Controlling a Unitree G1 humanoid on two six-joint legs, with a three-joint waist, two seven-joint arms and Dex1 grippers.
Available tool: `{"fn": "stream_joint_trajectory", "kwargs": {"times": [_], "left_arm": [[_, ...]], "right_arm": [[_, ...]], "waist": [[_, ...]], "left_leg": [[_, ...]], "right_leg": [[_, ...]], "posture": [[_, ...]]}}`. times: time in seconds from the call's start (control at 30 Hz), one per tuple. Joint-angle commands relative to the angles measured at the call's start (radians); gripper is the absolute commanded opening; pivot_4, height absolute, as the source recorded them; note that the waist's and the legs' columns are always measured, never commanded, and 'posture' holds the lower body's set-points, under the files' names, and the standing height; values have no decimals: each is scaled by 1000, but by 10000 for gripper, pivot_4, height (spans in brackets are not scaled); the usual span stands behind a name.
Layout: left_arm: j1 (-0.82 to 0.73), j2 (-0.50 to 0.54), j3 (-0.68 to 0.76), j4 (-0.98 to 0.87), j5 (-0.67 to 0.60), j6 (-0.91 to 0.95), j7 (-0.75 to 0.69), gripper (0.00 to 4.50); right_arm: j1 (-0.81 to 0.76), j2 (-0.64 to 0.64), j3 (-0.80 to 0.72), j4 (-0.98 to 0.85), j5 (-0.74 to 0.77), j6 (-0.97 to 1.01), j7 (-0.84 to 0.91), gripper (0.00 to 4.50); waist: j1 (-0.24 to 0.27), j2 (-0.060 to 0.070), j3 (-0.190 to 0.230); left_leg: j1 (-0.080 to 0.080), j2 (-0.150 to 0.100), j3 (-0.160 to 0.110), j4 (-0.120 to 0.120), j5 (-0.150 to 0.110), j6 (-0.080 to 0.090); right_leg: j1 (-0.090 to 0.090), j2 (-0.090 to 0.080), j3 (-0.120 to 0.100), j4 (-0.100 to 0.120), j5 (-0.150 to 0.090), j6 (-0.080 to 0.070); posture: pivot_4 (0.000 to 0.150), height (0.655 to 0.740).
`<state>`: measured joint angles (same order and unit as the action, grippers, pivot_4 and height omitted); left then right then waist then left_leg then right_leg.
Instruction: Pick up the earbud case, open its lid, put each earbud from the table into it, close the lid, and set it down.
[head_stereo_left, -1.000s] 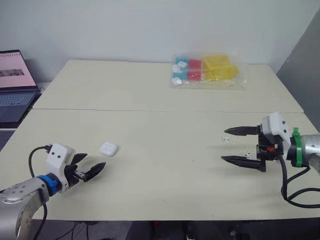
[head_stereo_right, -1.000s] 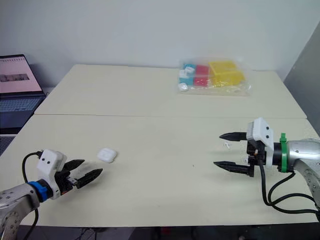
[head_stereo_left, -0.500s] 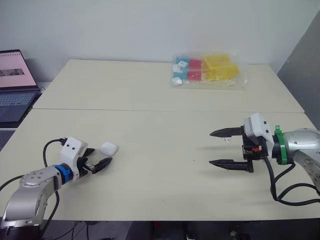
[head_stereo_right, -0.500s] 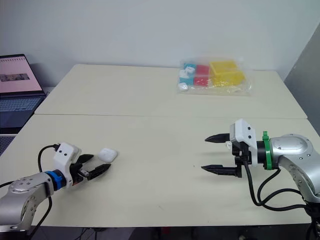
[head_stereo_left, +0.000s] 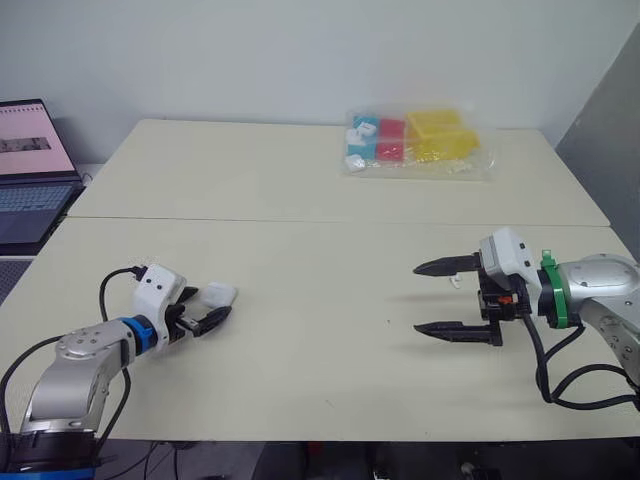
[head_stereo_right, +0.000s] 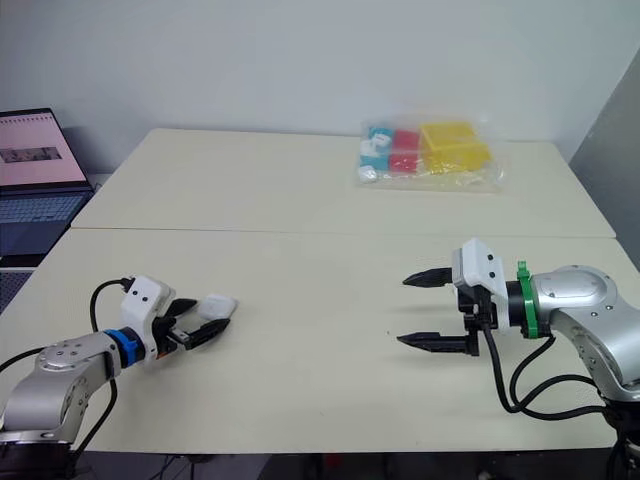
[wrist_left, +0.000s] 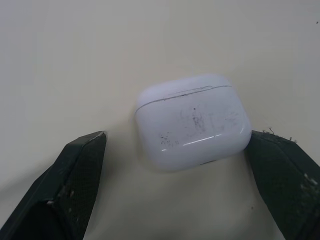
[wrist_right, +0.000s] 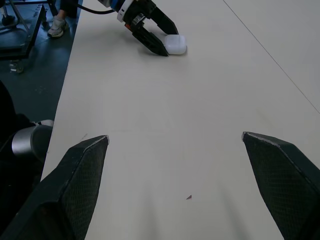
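Found earbud case (wrist_left: 192, 120) flat on table (head_stereo_left: 320, 250), front left, lid shut. Lid end pointing away from left gripper (head_stereo_left: 212, 302), longer side running finger to finger. Noted left fingers spread around it: one touching, one apart. Right gripper (head_stereo_left: 417, 298) spread wide, well apart. Logged clear bag (head_stereo_left: 415, 140) at far side, holding yellow, red and blue boxes.

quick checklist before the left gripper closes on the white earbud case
1. The white rounded earbud case sits between the black fingers of the left gripper: ok.
2. Left gripper open wide enough: ok.
3. Case lid shut, seam closed: ok.
4. Case resting on the beige table: ok.
5. Right gripper open, well apart from the case: ok.
6. Small white earbuds both located: cannot tell; one likely piece lies by the right gripper.
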<state>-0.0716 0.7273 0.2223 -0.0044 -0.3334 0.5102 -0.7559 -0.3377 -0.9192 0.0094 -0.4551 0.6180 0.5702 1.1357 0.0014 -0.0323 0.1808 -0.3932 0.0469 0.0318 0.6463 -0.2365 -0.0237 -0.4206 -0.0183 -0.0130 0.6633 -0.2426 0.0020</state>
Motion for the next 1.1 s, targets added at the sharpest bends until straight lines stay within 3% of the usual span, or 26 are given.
{"fn": "stream_joint_trajectory", "kwargs": {"times": [0.03,0.4,0.93,1.03,1.1], "left_arm": [[-7,-20,-12,2,-13,36,6,45000],[42,-99,28,-95,-33,113,105,45000],[8,-114,20,-86,-12,196,196,45000],[3,-111,9,-92,-17,204,185,39126],[1,-107,2,-93,-21,210,176,32772]], "right_arm": [[-33,2,-8,-10,2,-22,19,44717],[-141,26,24,68,8,-1,70,44717],[-169,56,57,97,-33,-21,99,44717],[-169,61,55,94,-34,-19,95,45000],[-168,62,54,92,-34,-17,94,45000]], "waist": [[0,0,0],[-1,0,0],[-1,2,-1],[-1,3,-2],[-1,3,-2]], "left_leg": [[0,0,0,0,0,0],[1,0,0,0,0,0],[3,0,0,0,0,0],[3,0,0,-1,0,0],[3,0,0,-1,0,0]], "right_leg": [[0,0,0,0,0,0],[0,0,1,0,0,0],[1,0,0,1,0,0],[1,0,1,2,0,0],[1,0,1,1,0,0]], "posture": [[1500,7387],[1500,7387],[1500,7387],[1500,7387],[1500,7387]]}}
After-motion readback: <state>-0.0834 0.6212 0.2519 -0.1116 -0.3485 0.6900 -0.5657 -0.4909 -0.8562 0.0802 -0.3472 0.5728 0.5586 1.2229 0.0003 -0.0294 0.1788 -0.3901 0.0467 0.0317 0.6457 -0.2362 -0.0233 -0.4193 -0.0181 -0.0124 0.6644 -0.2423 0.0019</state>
